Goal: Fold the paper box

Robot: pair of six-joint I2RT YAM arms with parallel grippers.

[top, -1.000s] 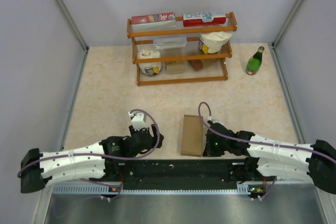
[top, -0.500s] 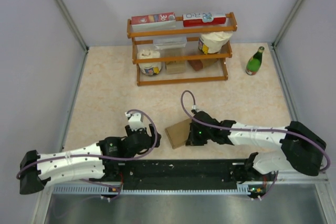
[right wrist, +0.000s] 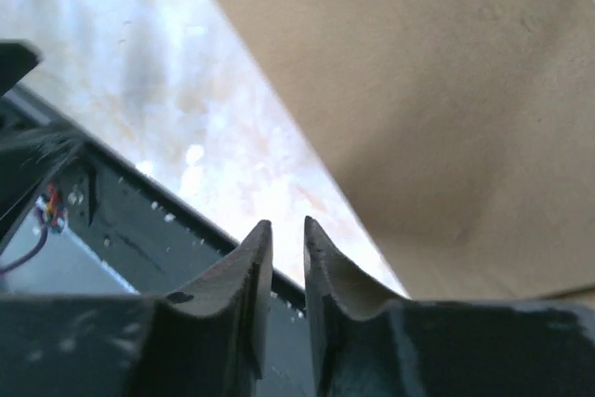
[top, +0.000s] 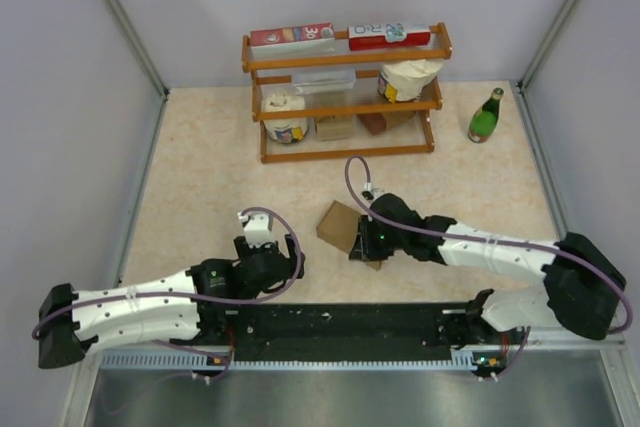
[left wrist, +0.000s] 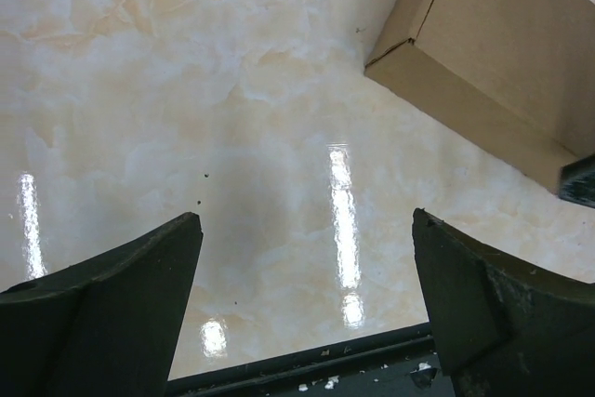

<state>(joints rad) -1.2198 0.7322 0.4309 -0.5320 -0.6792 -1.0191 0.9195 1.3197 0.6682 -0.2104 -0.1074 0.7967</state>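
Arm [top: 480, 247] outstretched, right claw [top: 358, 245] at paper box [top: 337, 222]

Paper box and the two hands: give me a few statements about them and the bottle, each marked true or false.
1. The left hand is wide open and empty. True.
2. The paper box sits between the left hand's fingers. False: it lies beyond them, apart from both.
3. The right hand is close by the paper box. True.
4. The green bottle stands on the wooden rack. False: it stands on the table, to the right of the rack.
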